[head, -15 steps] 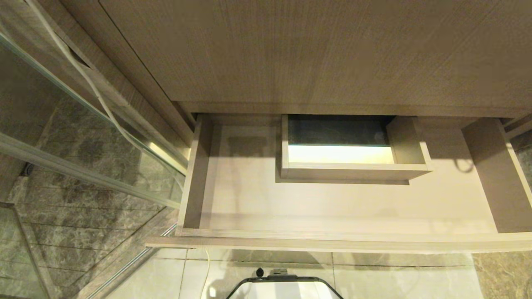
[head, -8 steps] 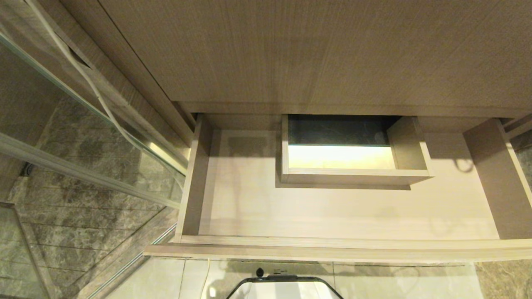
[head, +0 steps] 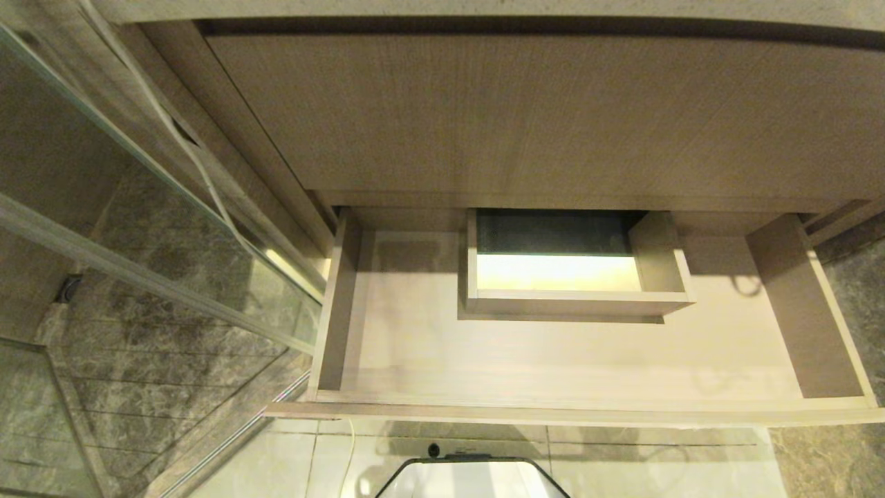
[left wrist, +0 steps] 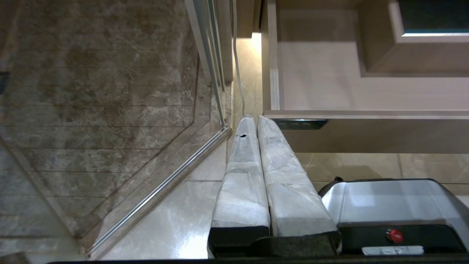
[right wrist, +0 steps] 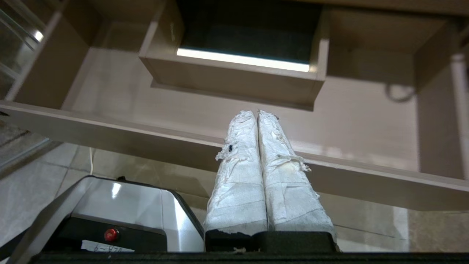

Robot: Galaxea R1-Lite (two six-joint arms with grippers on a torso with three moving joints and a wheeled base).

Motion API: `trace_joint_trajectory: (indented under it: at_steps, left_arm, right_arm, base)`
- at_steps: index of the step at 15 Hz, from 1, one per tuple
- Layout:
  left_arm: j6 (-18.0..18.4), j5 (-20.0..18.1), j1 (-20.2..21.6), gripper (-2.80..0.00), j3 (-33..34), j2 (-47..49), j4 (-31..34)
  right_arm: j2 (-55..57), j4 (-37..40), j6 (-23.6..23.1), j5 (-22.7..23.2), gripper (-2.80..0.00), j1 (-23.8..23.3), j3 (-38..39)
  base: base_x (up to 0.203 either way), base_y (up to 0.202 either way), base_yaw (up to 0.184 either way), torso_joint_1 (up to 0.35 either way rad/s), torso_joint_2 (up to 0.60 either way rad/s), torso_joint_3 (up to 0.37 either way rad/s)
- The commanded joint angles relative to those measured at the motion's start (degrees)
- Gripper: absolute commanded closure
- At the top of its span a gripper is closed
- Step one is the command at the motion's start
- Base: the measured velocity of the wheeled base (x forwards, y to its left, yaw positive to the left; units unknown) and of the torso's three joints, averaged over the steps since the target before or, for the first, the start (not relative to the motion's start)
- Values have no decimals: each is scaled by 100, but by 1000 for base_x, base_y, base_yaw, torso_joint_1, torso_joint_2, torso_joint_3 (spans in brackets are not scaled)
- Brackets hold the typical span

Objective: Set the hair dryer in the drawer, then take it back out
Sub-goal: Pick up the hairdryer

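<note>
Tiled bathroom floor (head: 643,470) below wood-grain cabinet panel (head: 525,117). Drawer (head: 553,360) pulled open, boxed cut-out (head: 574,304) at mid-back edge; hair dryer nowhere visible. Left gripper (left wrist: 252,118) and right gripper (right wrist: 255,113) parked before drawer front, fingers pressed together, holding nothing.

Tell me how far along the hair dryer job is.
The drawer stands open with nothing in it, and no hair dryer shows in any view. Both the left gripper and right gripper are shut on nothing, short of the drawer front. Whether stowing or retrieval has happened can't be told.
</note>
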State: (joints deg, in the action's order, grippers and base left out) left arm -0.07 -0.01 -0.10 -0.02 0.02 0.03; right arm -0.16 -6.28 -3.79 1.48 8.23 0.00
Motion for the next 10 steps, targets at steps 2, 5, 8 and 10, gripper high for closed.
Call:
trace_joint_trajectory:
  at_steps: [2, 5, 8, 10]
  left_arm:
    - [-1, 1, 1, 0, 2, -2, -3]
    - [-1, -8, 1, 0, 11, -2, -3]
    - [-1, 1, 1, 0, 2, -2, -2]
    - [-1, -4, 1, 0, 6, -2, 2]
  right_arm:
    - [-213, -5, 1, 2, 0, 3, 229]
    - [-213, -5, 1, 2, 0, 3, 229]
    - [-213, -5, 10, -7, 0, 3, 229]
    - [-213, -5, 10, -5, 0, 3, 229]
  base:
    - [0, 0, 0, 193, -509, -211]
    - [0, 0, 0, 453, -502, -227]
    - [0, 0, 0, 346, -521, -244]
    - [0, 0, 0, 310, -544, -253]
